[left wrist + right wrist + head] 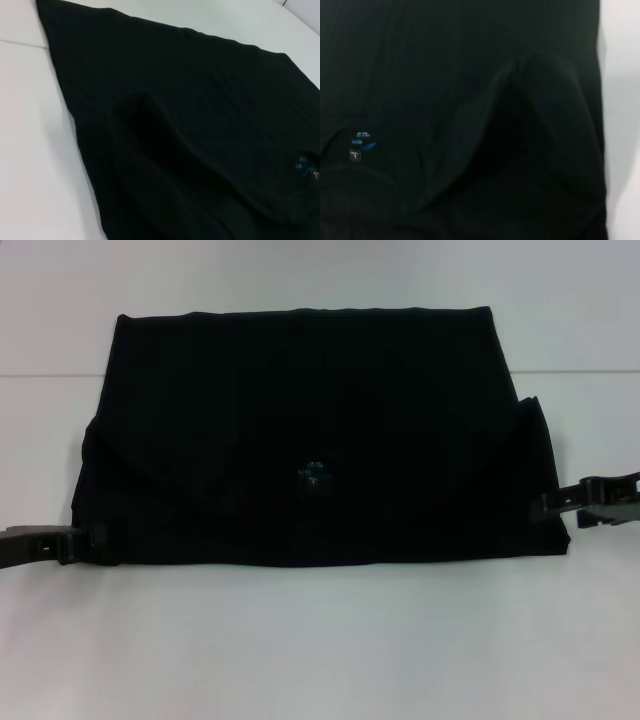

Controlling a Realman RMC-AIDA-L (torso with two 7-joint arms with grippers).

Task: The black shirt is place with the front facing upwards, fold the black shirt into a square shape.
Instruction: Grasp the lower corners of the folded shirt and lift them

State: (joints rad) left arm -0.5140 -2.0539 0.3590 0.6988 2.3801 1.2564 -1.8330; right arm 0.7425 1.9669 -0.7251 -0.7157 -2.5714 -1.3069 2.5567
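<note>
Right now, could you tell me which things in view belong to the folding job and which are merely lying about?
Belonging to the job:
- the large black soft-cloth shirt, partly folded, small blue neck label showing
- the left gripper at the shirt's near left corner
- the right gripper at its right edge

Lying about:
- nothing but the white table

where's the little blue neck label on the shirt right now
In the head view the blue neck label sits near the middle of the folded black shirt, about midway between the left gripper and right gripper.
</note>
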